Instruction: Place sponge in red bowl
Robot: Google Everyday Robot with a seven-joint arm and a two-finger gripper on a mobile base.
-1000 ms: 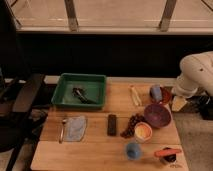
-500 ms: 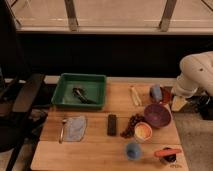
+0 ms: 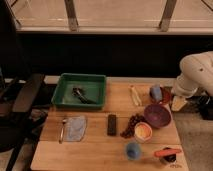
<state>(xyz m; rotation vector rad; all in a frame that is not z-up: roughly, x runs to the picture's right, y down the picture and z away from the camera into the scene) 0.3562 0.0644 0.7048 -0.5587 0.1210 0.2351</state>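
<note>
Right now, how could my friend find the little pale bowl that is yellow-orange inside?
Start at the wooden table and go to its right side, where the robot's gripper hangs by the edge. Just left of and nearer the camera than the large dark purple bowl sits the small pale bowl. Only it is yellow-orange inside, and it is smaller than its purple neighbour.

Wooden table (image 3: pixel 95 150) by the window, laid with odds and ends.
A green tray (image 3: pixel 80 76) at back left holds a dark utensil (image 3: pixel 82 95). On the right sits a purple bowl (image 3: pixel 157 115), with a pale bowl (image 3: pixel 143 131) just in front of it. A dark red cluster (image 3: pixel 131 125) and a black bar (image 3: pixel 112 124) lie to the left of the pale bowl. A blue cup (image 3: pixel 132 150) stands near the front edge.
</note>
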